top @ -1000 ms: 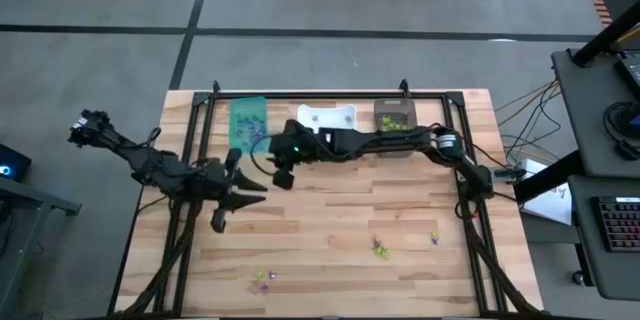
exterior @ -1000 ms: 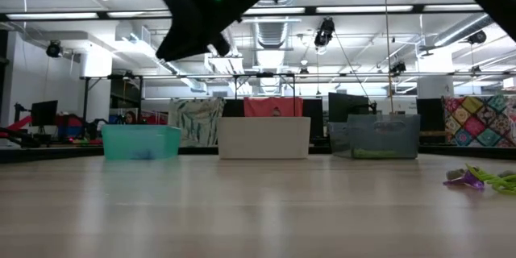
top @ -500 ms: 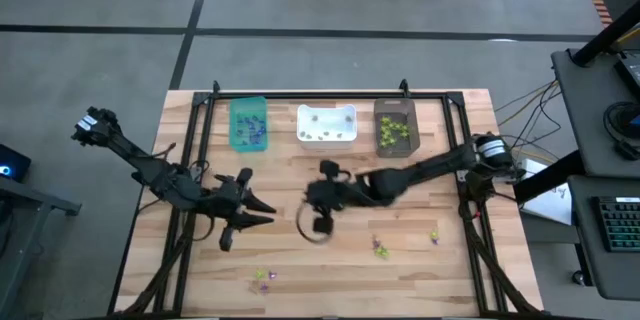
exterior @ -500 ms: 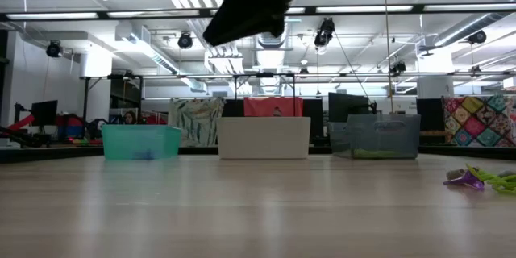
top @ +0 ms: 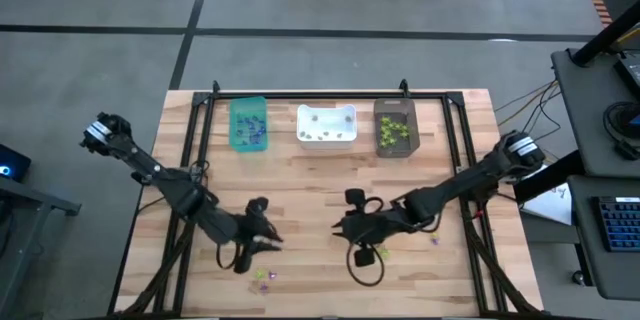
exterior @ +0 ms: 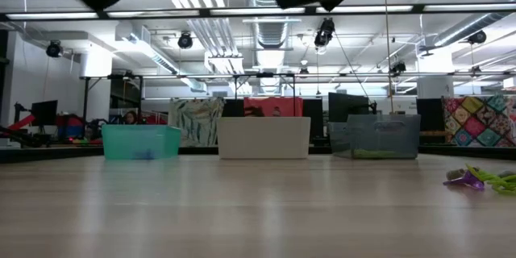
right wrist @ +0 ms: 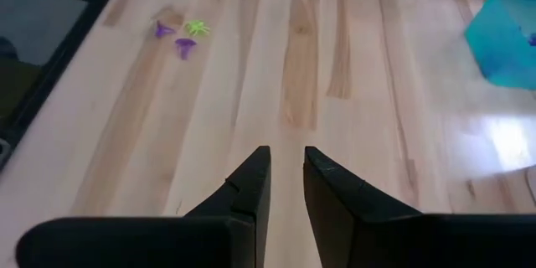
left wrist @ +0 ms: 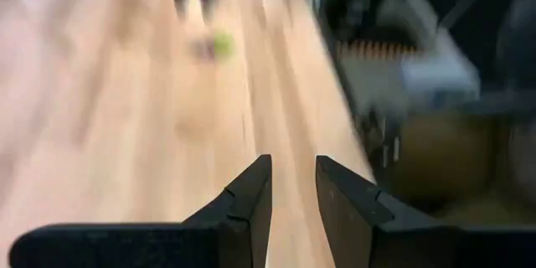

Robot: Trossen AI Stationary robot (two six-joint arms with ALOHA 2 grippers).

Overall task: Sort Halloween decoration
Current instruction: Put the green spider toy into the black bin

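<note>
Left arm: reaching in from the worktop's (top: 330, 195) left edge, stretching low and diagonally toward the near side, with the left gripper (top: 268, 242) hanging over the worktop short of a small cluster of trinkets (top: 264, 277).
Left fingers (left wrist: 251, 197): standing slightly apart with a narrow gap showing between them, nothing sitting in that gap.
Right arm: coming in from the right edge, lying almost level across the worktop, with the right gripper (top: 345, 228) pointing toward the middle.
Right fingers (right wrist: 249, 186): standing slightly apart, a thin gap between them, holding nothing.
Halloween decoration: lying scattered on the near half of the worktop; a lime-green piece (top: 366, 255) is sitting just beside the right gripper, a further piece (top: 435, 239) is lying nearer the right edge, and the purple and green cluster is showing in the right wrist view too (right wrist: 182, 35).
Bins: a teal bin (top: 248, 123), a white bin (top: 326, 125) and a dark brown bin (top: 395, 127) are standing in a row along the far edge, each holding a few sorted pieces.
Low view: a purple and green heap (exterior: 482, 179) is resting at the worktop's right side.
</note>
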